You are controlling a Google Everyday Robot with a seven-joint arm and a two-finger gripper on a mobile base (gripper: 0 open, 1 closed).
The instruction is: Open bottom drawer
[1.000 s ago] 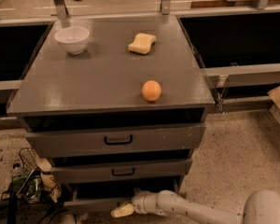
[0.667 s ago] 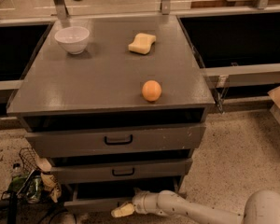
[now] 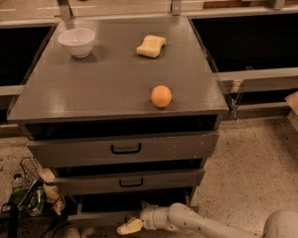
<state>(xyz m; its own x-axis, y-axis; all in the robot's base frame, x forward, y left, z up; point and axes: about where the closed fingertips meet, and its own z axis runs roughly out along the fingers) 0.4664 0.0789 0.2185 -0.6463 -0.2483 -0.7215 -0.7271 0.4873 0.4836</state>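
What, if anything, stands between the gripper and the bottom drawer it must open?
Nothing visible does. The gripper is right at the front of the slim grey bottom drawer, low in the view. The wire basket of clutter sits on the speckled floor to the left, off to the side.

The arm (image 3: 203, 224) comes in low from the lower right, stretched nearly level toward the left. Its pale wrist (image 3: 154, 217) ends in the yellowish hand (image 3: 130, 227), which points left and slightly down, at the view's bottom edge, left of centre.
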